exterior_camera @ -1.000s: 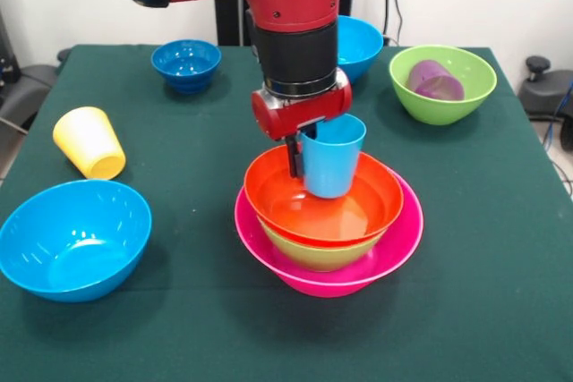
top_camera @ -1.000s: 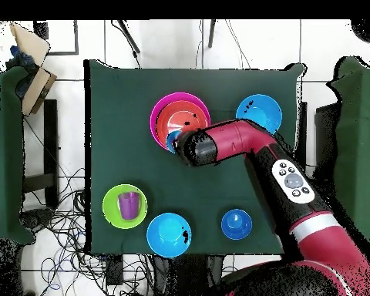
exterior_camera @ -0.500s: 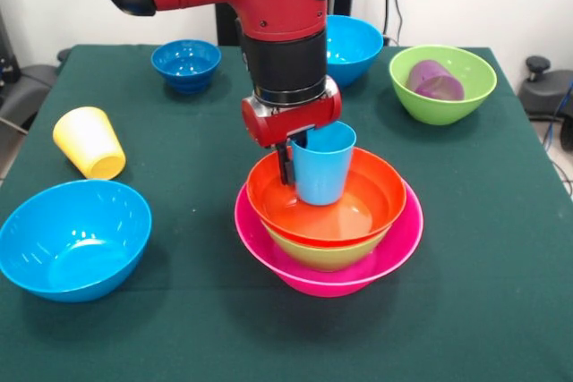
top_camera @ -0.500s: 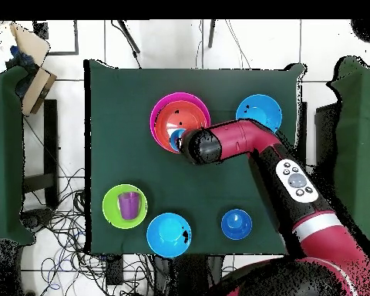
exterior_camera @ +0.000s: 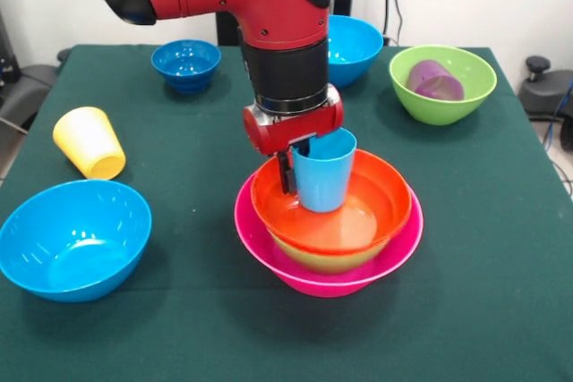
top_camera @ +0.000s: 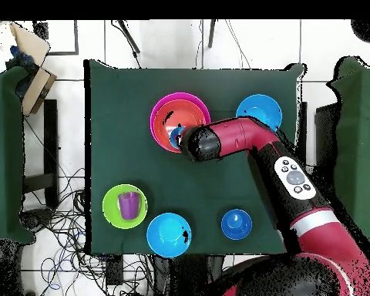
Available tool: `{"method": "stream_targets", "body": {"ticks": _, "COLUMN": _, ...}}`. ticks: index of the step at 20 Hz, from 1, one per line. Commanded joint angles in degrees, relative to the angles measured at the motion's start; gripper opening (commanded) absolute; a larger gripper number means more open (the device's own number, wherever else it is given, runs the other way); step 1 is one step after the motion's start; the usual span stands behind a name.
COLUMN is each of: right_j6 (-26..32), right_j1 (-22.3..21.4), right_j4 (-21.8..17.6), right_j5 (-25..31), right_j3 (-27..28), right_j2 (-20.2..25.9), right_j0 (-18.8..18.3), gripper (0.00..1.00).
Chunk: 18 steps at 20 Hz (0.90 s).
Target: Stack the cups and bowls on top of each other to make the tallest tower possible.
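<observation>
Claw (exterior_camera: 301,165) is closed on the rim of the light blue cup (exterior_camera: 323,172); I see one finger (exterior_camera: 285,172) outside its wall. The cup hangs upright in the orange bowl (exterior_camera: 380,212), near that bowl's back side, and I cannot tell if its bottom touches. The orange bowl sits in a lime-green bowl (exterior_camera: 336,259), of which only a strip shows, and both sit in the pink bowl (exterior_camera: 269,248) at the middle of the bench (exterior_camera: 483,292). From overhead I see the arm (top_camera: 242,142) cover part of this tower (top_camera: 173,116). The yellow cup (exterior_camera: 89,142) lies on its side. The purple cup (exterior_camera: 434,80) lies in the second lime-green bowl (exterior_camera: 443,105). Two sky-blue bowls (exterior_camera: 72,239) and the dark-blue bowl (exterior_camera: 186,64) stand apart.
</observation>
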<state>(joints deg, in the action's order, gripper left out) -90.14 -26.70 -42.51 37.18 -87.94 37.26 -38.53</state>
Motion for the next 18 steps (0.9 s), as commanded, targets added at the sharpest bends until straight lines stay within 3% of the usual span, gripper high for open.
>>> {"method": "stream_targets", "body": {"ticks": 1, "right_j6": 10.6, "right_j1": 3.7, "right_j4": -5.7, "right_j5": 1.4, "right_j3": 1.5, "right_j2": -1.7, "right_j0": 2.2, "gripper": 1.00}}
{"method": "stream_targets", "body": {"ticks": 5, "right_j6": 14.7, "right_j1": 2.3, "right_j4": -3.4, "right_j5": 0.8, "right_j3": -1.7, "right_j2": 2.4, "right_j0": -1.1, "gripper": 1.00}}
{"method": "stream_targets", "body": {"ticks": 11, "right_j6": 15.2, "right_j1": -5.4, "right_j4": -0.3, "right_j5": 3.4, "right_j3": -9.1, "right_j2": 6.2, "right_j0": -4.5, "gripper": 1.00}}
{"method": "stream_targets", "body": {"ticks": 18, "right_j6": 15.0, "right_j1": -8.8, "right_j4": 0.6, "right_j5": 6.8, "right_j3": -10.1, "right_j2": 7.8, "right_j0": -4.3, "gripper": 1.00}}
